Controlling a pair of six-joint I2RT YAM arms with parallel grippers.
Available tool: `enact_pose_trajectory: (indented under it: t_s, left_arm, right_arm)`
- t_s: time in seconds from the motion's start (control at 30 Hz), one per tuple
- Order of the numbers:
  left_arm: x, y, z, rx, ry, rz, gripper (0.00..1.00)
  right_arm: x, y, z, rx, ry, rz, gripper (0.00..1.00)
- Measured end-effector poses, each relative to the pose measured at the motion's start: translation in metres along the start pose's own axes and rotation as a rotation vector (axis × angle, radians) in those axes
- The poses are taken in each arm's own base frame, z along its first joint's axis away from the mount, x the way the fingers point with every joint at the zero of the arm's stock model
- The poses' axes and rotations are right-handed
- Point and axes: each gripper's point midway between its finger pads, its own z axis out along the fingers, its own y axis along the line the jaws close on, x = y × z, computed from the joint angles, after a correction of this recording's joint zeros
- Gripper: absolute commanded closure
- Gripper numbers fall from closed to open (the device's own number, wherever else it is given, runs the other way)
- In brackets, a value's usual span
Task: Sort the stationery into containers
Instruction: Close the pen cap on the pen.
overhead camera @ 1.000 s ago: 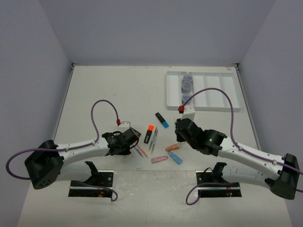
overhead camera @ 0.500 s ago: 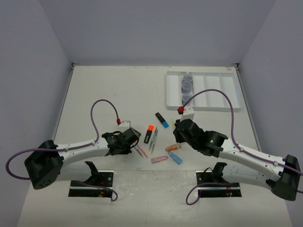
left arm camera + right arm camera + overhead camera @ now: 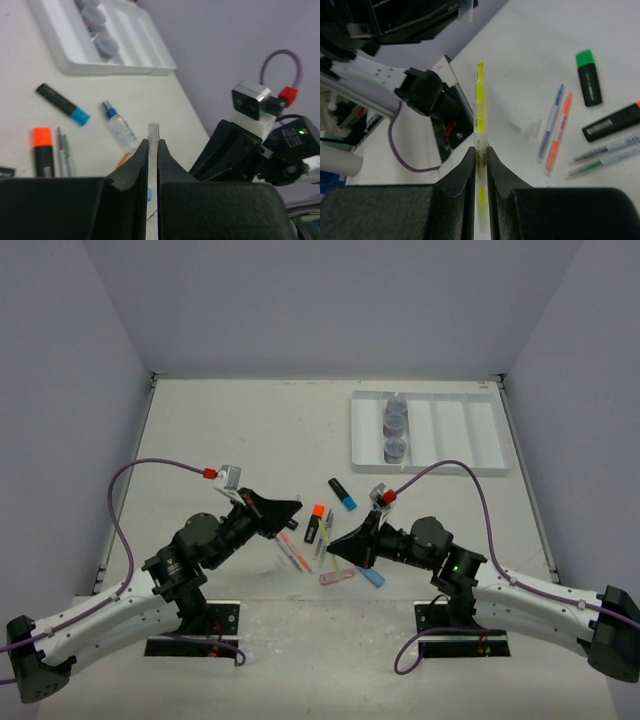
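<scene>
- The right tool [image 3: 480, 151] pinches a thin yellow pen [image 3: 480, 100]. The pen's long axis runs across the fingers, and its ends point toward the far and near edges of the pale counter [image 3: 230, 430], raised above the surface.
- The left tool [image 3: 153, 144] is pressed together on a thin clear plastic piece [image 3: 153, 129]. The piece sticks out past the fingertips and points toward the far edge.
- The two tools face each other, close but apart, over the middle of the counter toward its near edge.
- One white rectangular plastic tray [image 3: 480, 440] lies at the far right corner. Its five long compartments run from far to near.
- Three round grey-blue jars [image 3: 396, 425] sit in a row in the tray's second compartment from the left.
- Three black highlighters lie loose:
  - the blue-capped highlighter [image 3: 343, 494] has its cap toward the near right;
  - the orange-capped highlighter [image 3: 315, 523] has its cap toward the far edge;
  - the green-capped highlighter [image 3: 587, 82] shows its cap only in the right wrist view.
- Four thin pens lie on the counter: a blue pen [image 3: 551, 124] beside an orange pen [image 3: 559, 132], and two more pens [image 3: 605, 152] lying parallel to each other.
- One small blue-capped bottle [image 3: 119, 131] lies on its side.
- A pink capsule piece [image 3: 337, 577] and a blue capsule piece [image 3: 370, 576] lie toward the near edge.
</scene>
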Motion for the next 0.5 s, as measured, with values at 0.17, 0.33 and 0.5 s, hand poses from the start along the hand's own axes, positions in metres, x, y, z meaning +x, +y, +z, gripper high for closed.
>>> enact_pose_trajectory:
  t_s: [0.17,0.33,0.5]
  left_arm:
    - [-0.013,-0.049,-0.008,0.282,-0.072,-0.035,1.0]
    - [-0.018,-0.072,-0.02,0.433,-0.108,-0.042,1.0]
    - [-0.026,-0.083,-0.026,0.493,-0.14,-0.045,1.0]
  right_arm:
    - [-0.022,0.035,0.002,-0.154,-0.084,-0.007,1.0]
    - [-0.03,0.052,0.001,-0.21,-0.117,-0.017,1.0]
    - [-0.035,0.062,0.0,-0.239,-0.13,-0.023,1.0]
